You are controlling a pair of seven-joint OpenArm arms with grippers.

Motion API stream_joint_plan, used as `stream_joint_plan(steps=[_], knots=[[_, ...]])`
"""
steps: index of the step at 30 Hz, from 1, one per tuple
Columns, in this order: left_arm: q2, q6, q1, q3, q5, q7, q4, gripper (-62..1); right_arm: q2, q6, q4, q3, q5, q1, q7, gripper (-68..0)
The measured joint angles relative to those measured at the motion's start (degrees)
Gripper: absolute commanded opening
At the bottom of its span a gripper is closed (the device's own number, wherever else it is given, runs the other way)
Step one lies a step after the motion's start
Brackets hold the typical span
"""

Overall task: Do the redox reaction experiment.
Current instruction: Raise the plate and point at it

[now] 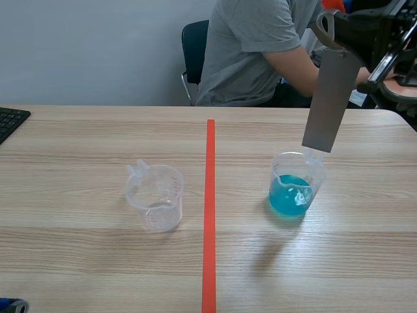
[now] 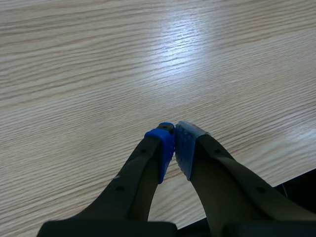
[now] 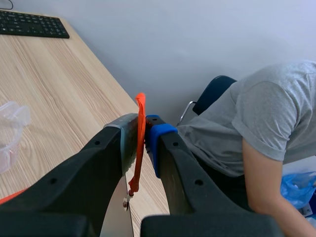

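Scene view shows the grey metal strip (image 1: pixel 324 98) hanging just above the blue-liquid beaker (image 1: pixel 291 192), not yet dipped; left wrist view, the left gripper (image 2: pixel 175 148) closed on nothing, well apart from that beaker; right wrist view, the right gripper (image 3: pixel 144 133) pinching the strip's orange tab (image 3: pixel 139 158).

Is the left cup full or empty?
Empty: the left cup looks clear all through, with no liquid; only the other cup holds blue liquid.

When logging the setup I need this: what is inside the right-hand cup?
Blue liquid fills the lower part of the cup. The metal strip hangs above it, not in the liquid. The liquid hides the cup's bottom.
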Motion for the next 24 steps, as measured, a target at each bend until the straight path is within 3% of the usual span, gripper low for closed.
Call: stream_joint_plan(steps=[8,11,17,20,24], knots=[[-0.1,-0.5,-0.1,0.0,0.0,-1.5,0.0,-56.5,0.0,0.0,0.6,0.0,1.0,0.0,0.0,-66.0],[-1.6,-3.0,-0.2,0.0,0.0,-3.2,0.5,-56.5,0.0,0.0,0.6,0.0,1.0,0.0,0.0,-66.0],[-9.4,-8.8,-3.9,0.6,0.0,-5.1,5.9,-56.5,0.0,0.0,0.6,0.0,1.0,0.0,0.0,-66.0],[-12.6,-9.6,-10.8,4.3,0.0,-5.2,7.6,-56.5,0.0,0.0,0.6,0.0,1.0,0.0,0.0,-66.0],[-14.1,-9.6,-22.2,14.5,0.0,-5.1,7.6,-56.5,0.0,0.0,0.6,0.0,1.0,0.0,0.0,-66.0]])
